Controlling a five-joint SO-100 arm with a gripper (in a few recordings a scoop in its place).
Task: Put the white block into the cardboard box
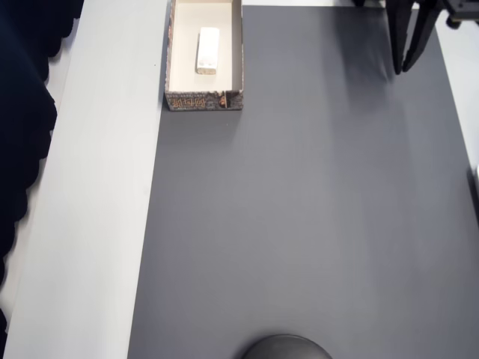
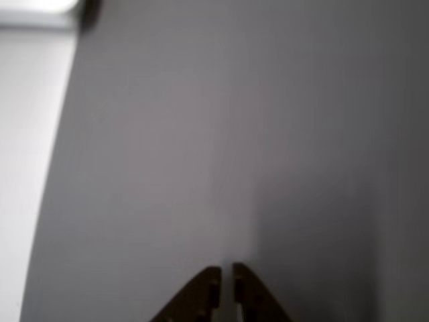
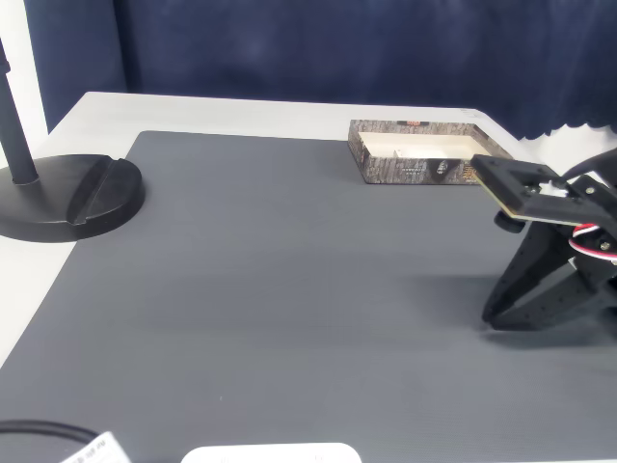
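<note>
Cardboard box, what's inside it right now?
In the overhead view the white block lies alone on the floor of the cardboard box. The box's far end is cut off by the picture edge.

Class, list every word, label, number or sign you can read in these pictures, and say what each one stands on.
None can be read.
The cardboard box has brown print on its outer sides, too small and blurred to make out.
The white block inside it bears no visible marking.
A white tag at the fixed view's bottom edge shows nothing legible.

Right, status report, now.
Pincer shut, empty, over the grey mat. White block lying inside cardboard box. Nothing in the way.
</note>
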